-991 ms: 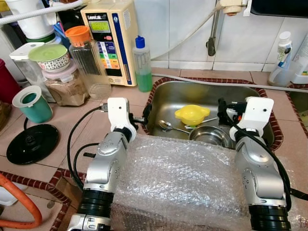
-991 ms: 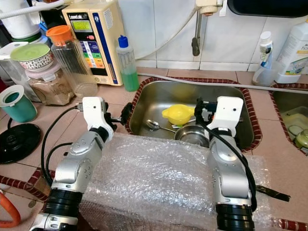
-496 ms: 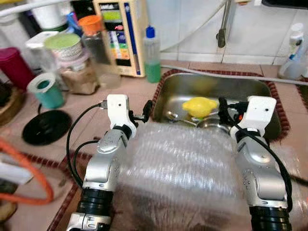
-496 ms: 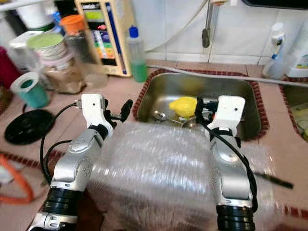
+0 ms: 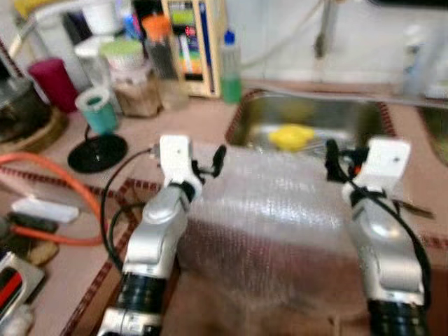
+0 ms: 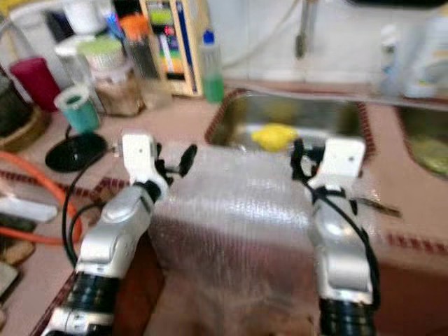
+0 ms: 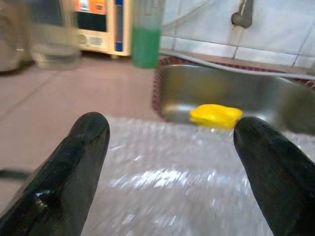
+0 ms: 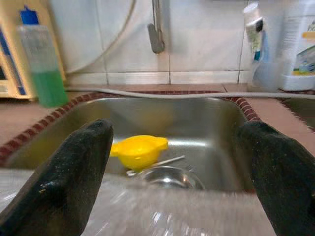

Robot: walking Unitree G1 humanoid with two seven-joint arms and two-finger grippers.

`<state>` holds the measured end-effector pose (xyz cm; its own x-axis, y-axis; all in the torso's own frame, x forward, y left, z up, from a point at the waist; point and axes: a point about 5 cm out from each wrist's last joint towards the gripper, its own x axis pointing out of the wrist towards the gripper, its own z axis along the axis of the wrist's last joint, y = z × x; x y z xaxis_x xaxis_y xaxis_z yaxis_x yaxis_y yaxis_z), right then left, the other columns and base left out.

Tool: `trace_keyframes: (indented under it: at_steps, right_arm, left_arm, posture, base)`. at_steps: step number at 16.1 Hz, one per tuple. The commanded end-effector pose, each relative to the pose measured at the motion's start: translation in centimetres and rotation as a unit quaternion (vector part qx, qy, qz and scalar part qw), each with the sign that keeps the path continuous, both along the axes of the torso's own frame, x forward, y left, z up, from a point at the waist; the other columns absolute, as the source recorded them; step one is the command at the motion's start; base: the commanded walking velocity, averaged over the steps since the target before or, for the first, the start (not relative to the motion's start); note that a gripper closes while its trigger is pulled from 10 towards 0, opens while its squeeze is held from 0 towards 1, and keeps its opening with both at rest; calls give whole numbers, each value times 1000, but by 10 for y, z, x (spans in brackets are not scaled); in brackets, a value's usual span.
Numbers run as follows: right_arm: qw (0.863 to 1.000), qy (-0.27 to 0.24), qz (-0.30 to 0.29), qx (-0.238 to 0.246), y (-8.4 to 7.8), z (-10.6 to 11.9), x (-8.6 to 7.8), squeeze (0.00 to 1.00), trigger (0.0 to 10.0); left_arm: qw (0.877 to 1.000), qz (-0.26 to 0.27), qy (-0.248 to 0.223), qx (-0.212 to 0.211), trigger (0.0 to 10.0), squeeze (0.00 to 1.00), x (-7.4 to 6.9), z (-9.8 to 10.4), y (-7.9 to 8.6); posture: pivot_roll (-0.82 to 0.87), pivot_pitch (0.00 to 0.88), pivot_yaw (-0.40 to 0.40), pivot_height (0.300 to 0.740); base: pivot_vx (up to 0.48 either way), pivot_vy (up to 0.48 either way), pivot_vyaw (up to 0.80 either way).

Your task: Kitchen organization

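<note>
A steel sink point(image 8: 206, 115) holds a yellow bowl point(image 8: 139, 149), a small steel bowl point(image 8: 170, 178) and a spoon point(image 8: 158, 162). Bubble wrap point(image 5: 273, 217) covers my front, between both arms, and hides the sink's near edge. My left gripper point(image 7: 172, 172) is open and empty above the wrap, to the left of the sink. My right gripper point(image 8: 172, 187) is open and empty too, held above the wrap and pointing at the sink. The head views are blurred; the left gripper point(image 5: 210, 162) and right gripper point(image 5: 334, 157) are level with each other.
A green soap bottle point(image 5: 230, 63) and a cream appliance point(image 5: 192, 38) stand behind the sink's left corner. Jars point(image 5: 133, 87), a teal cup point(image 5: 96, 112), a maroon container point(image 5: 52, 80) and a black disc point(image 5: 98, 152) crowd the left counter. An orange hose point(image 5: 63, 189) curves there. Cleaning bottles point(image 8: 256, 46) stand right of the tap point(image 8: 156, 29).
The whole picture has shifted and blurred: the camera has drawn back, so the sink lies farther off and more of the left counter shows. Both arms keep their pose, grippers still open.
</note>
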<state>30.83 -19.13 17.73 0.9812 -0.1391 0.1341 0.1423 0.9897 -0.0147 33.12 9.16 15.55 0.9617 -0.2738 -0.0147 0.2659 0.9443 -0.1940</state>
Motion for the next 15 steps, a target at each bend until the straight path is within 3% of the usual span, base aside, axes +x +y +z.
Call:
trace_keyframes:
  at_steps: [1, 5, 13, 15]
  right_arm:
    - [1000, -8, 7, -1, 4, 5, 0, 839, 10000]
    - [1000, -6, 11, -4, 7, 4, -1, 839, 10000]
    - [1000, -6, 17, -17, 9, 4, -2, 827, 10000]
    - [1000, -4, 17, -18, 9, 3, -2, 827, 10000]
  left_arm:
    - [1000, 6, -6, 1, 10000, 0, 1, 3, 4]
    - [1000, 0, -10, 6, 10000, 0, -1, 2, 3]
    - [999, -42, -22, -24, 10000, 0, -5, 4, -5]
    - [998, -44, -21, -26, 10000, 0, -5, 4, -6]
  posture:
    - [-66, 0, 136, 740]
    - [-67, 0, 137, 740]
    - [-82, 0, 140, 740]
    - [-83, 0, 140, 740]
  base:
    - [-277, 0, 0]
    - [-133, 0, 0]
    - [0, 0, 0]
    - [0, -309, 0]
